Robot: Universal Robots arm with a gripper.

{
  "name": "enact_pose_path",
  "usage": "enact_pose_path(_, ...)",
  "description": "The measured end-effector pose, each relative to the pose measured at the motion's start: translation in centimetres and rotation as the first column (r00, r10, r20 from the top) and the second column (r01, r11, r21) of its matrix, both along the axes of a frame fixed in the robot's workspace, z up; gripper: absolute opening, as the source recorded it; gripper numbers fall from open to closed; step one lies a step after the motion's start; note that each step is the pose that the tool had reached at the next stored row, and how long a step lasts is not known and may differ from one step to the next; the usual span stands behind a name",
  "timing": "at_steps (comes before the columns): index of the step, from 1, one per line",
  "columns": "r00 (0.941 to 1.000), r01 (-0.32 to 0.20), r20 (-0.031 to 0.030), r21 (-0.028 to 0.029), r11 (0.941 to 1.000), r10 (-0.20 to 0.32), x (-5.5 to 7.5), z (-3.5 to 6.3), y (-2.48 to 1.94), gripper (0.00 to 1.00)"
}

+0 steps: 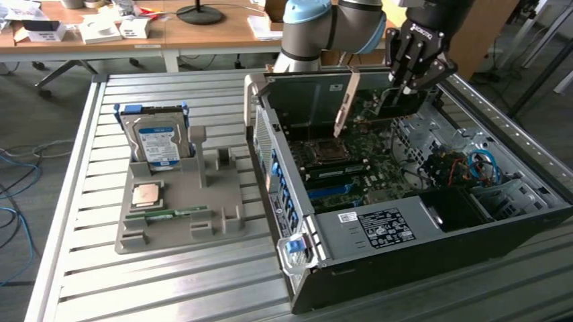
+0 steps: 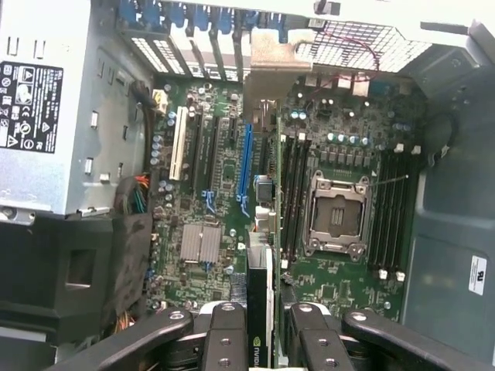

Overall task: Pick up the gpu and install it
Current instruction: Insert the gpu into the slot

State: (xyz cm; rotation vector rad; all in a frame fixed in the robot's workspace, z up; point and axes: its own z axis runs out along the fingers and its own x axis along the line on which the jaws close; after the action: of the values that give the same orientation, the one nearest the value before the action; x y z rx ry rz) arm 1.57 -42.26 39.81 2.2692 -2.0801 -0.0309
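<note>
Black two-finger tool (image 2: 263, 321) (image 1: 407, 86) is pinching the thin flat circuit card with a metal end bracket, the gpu (image 2: 261, 267) (image 1: 385, 106), fingers (image 2: 226, 334) pressed on both its faces. The gpu is upright, edge-on to the wrist camera, down inside the open black and grey computer case (image 1: 268, 144). It sits over the green motherboard (image 2: 224, 170), bracket end toward the case's rear wall. It runs just beside the long blue slot (image 2: 246, 166) (seated or not: cannot tell). Square metal CPU socket (image 2: 338, 212) is near, on the card's other side. Silver labelled power supply box (image 2: 46, 100) is in the case, apart from the card. Outside the case, on the exterior view's left, a grey moulded holder (image 1: 179, 231) lies on the slatted metal surface (image 1: 179, 288). It carries a boxy silver hard drive with blue-white label (image 1: 158, 142) standing upright. A square processor chip (image 1: 147, 194) and a short narrow green memory stick (image 1: 166, 215) lie flat on it.
</note>
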Motion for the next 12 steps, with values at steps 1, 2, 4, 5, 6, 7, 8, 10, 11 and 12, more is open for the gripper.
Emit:
enact_pose_path(1, 1.0000, 0.008, 0.0001, 0.0001, 1.0000, -0.008, -0.02, -0.03, 0.00, 0.26)
enact_pose_path(2, 0.9999, 0.015, 0.0002, 0.0002, 0.9999, -0.015, -0.03, -0.06, 0.00, 0.26)
enact_pose_path(4, 0.9994, 0.033, 0.0003, 0.0002, 0.9994, -0.033, -0.05, -0.11, 0.00, 0.26)
enact_pose_path(5, 0.9991, 0.041, 0.0003, 0.0001, 0.9991, -0.041, -0.06, -0.13, 0.00, 0.26)
enact_pose_path(6, 0.9988, 0.049, 0.0003, 0.0002, 0.9988, -0.049, -0.08, -0.16, 0.00, 0.26)
enact_pose_path(7, 0.9983, 0.058, 0.0004, 0.0003, 0.9983, -0.058, -0.09, -0.18, 0.00, 0.26)
enact_pose_path(8, 0.9978, 0.066, 0.0006, 0.0003, 0.9978, -0.066, -0.10, -0.21, 0.00, 0.26)
enact_pose_path(10, 0.9965, 0.083, 0.0010, 0.0002, 0.9965, -0.083, -0.12, -0.24, 0.00, 0.26)
enact_pose_path(11, 0.9960, 0.090, 0.0011, 0.0001, 0.9960, -0.090, -0.16, -0.25, 0.00, 0.26)
enact_pose_path(12, 0.9956, 0.094, 0.0015, 0.0003, 0.9956, -0.094, -0.20, -0.26, 0.00, 0.26)
